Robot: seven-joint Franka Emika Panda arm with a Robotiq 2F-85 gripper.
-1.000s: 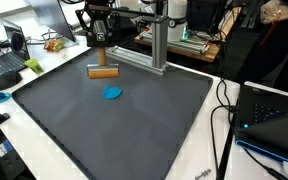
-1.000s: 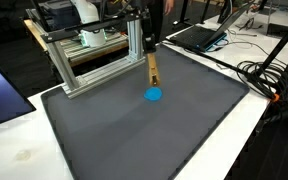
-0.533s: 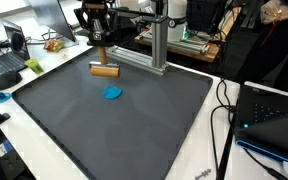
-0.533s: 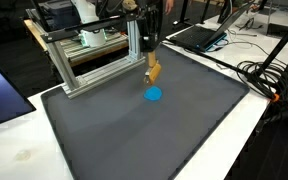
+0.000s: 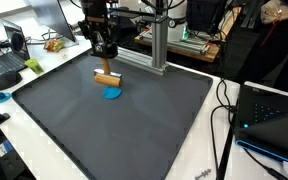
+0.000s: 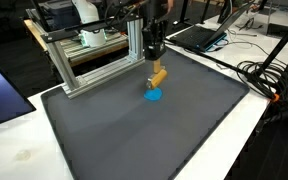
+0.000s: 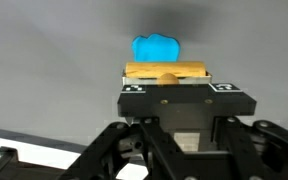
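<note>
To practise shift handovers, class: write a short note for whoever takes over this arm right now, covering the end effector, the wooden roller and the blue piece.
End effector: shut on the wooden roller, gripped by its handle.
Wooden roller: held level, close beside the blue piece; whether they touch is unclear.
Blue piece: lies on the dark mat, clear of the fingers.
Done: roller grasped.
Left: roller not yet released.

A dark mat (image 5: 114, 130) is covering the white table (image 6: 24, 160), a metal frame (image 6: 134, 40) standing behind, a laptop (image 6: 199, 36) sitting nearby.
</note>
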